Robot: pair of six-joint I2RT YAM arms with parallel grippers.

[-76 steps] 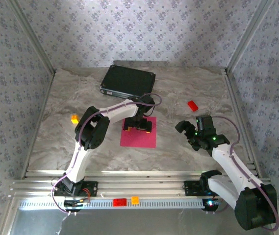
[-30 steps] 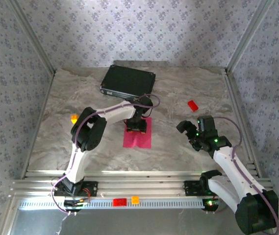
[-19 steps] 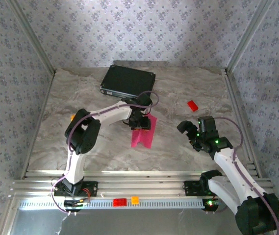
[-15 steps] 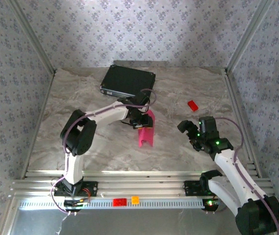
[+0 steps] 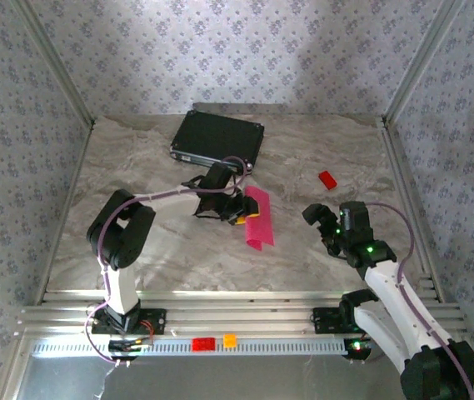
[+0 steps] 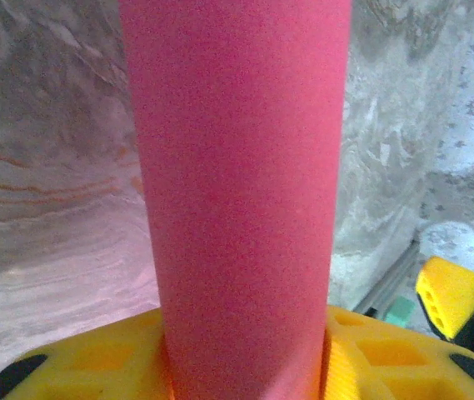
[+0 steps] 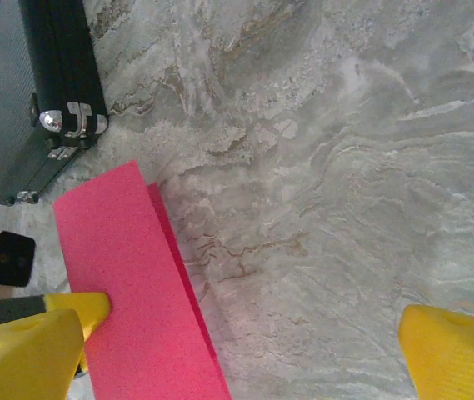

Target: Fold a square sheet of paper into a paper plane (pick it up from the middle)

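Left of centre, the left jaws are clamped on the square sheet of paper point(image 5: 257, 218), which is doubled over into a narrow pink strip above mid-desk, just in front of the black case point(image 5: 217, 139). Its free end seems to hang clear of the desk point(image 5: 137, 167), though that is hard to judge. Further right lies a small red block point(image 5: 327, 179). Nearer than the block, the right jaws stand wide apart, holding nothing.
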